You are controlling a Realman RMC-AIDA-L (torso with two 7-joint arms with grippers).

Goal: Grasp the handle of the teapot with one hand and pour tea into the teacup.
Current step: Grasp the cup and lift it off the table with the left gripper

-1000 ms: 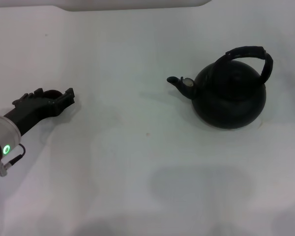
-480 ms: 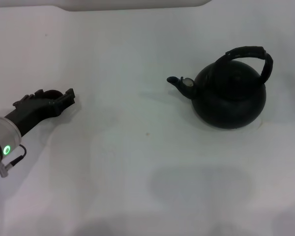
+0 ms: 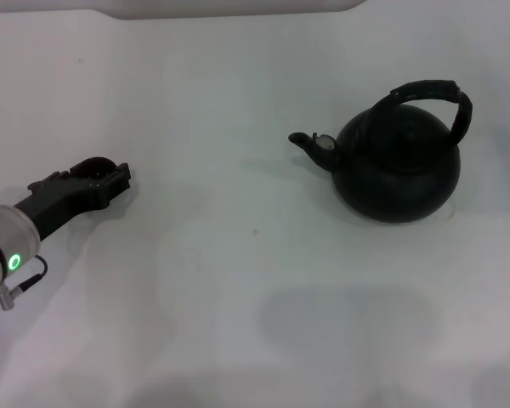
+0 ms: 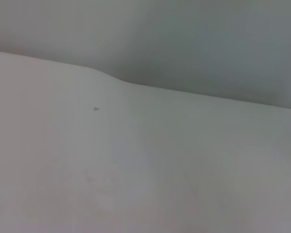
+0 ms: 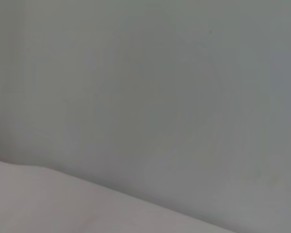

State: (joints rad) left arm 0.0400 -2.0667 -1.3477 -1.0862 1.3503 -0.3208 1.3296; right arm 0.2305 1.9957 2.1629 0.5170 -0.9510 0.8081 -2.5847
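Teapot (image 3: 398, 166) matte black, round (handle (image 3: 425, 92) arched).

Left gripper (image 3: 110, 176) lower, teacup (image 3: 93, 167) rim newly uncovered.

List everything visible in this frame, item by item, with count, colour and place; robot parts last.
Teapot: one, matte black, on the right side of the table, spout pointing toward the left.
Handle: one, black, arched over the teapot's top, nothing gripping it.
Teacup: one, dark, far left, mostly hidden at the left claw.
Table: one, white, under everything.
Left claw: one, black, low over the table at far left, at the teacup.
Right claw: not in view.
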